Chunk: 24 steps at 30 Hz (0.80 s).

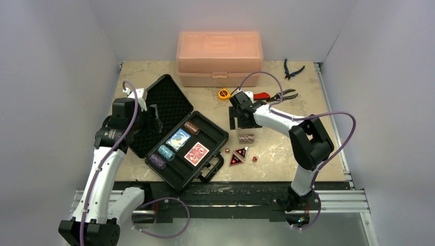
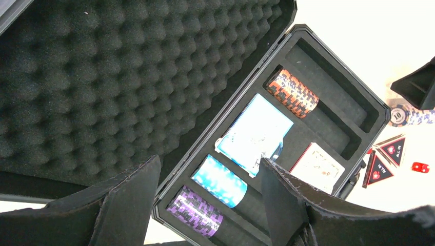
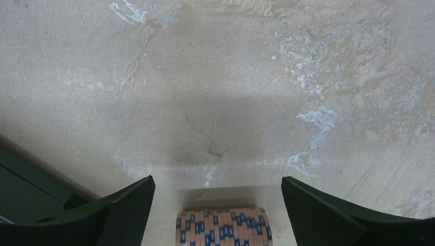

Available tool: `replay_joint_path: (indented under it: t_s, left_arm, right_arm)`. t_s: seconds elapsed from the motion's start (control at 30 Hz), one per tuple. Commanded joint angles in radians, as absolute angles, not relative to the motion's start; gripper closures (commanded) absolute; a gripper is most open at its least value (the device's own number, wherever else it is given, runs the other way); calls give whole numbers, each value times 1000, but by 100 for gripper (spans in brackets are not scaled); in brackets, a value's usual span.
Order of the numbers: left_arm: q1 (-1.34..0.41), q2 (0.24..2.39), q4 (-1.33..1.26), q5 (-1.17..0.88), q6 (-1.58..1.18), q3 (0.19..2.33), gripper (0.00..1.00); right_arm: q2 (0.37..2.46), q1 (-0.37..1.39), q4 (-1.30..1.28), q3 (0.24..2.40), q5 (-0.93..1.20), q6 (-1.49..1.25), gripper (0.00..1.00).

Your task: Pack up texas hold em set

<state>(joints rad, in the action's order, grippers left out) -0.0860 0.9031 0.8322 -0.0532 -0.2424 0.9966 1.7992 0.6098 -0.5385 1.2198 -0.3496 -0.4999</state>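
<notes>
Top external view shows the black case (image 1: 177, 130) lying open on the left half of the table (image 1: 287, 148), its tray at the near edge and its foam lid toward the left edge. The left claw (image 1: 153, 122) hangs over the lid. The right claw (image 1: 237, 122) hovers mid-table, just behind a loose chip stack (image 1: 246, 138). Two triangles (image 1: 238, 155) and two red dice (image 1: 227, 150) lie by the near edge.

The left wrist view makes out the tray's load: orange chips (image 2: 292, 93), blue deck (image 2: 255, 134), red deck (image 2: 318, 163) washed pale, teal chips (image 2: 219, 180) and purple chips (image 2: 195, 211). Its fingers (image 2: 128, 205) are spread wide and empty.

The right wrist view shows that claw also wide apart, gripping nothing, with the loose stack lying untouched on the table between its fingertips.
</notes>
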Motion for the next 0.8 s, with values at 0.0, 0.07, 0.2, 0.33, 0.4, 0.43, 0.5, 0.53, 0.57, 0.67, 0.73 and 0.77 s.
replay_joint_path:
  t_s: [0.0, 0.07, 0.2, 0.33, 0.4, 0.43, 0.5, 0.53, 0.57, 0.67, 0.73, 0.77]
  left_arm:
    - [-81, 881, 808, -60, -233, 1028, 30]
    - [-81, 883, 809, -53, -232, 1027, 30]
    - [-81, 889, 810, -30, -228, 1028, 30]
    - [-80, 904, 809, -10, -224, 1030, 30]
    - [-76, 911, 810, -9, -223, 1038, 30]
    - [-74, 911, 808, -10, -222, 1041, 30]
    - [-65, 915, 808, -13, -223, 1045, 30]
    - [-62, 916, 808, -16, -222, 1048, 30]
    - [-59, 920, 811, -18, -224, 1053, 30]
    - [-59, 911, 811, -23, -225, 1047, 30]
    - [-58, 909, 805, -32, -225, 1046, 30]
    - [-59, 913, 807, -39, -225, 1049, 30]
  right_arm:
    - [1753, 611, -532, 1186, -352, -552, 1]
    - [1738, 613, -523, 1165, -337, -554, 3]
    - [1727, 615, -519, 1134, -312, -545, 13]
    - [1743, 618, -542, 1128, -290, -525, 19]
    - [1756, 619, -550, 1138, -277, -511, 24]
    - [1763, 620, -555, 1146, -267, -504, 26]
    - [1777, 625, -568, 1167, -255, -490, 27]
    - [1781, 630, -572, 1167, -250, -485, 27]
    - [1781, 638, -572, 1164, -248, -483, 27]
    - [1775, 655, -558, 1132, -225, -488, 25]
    - [1765, 669, -565, 1108, -221, -497, 24]
    - [1756, 678, -571, 1095, -221, -503, 24]
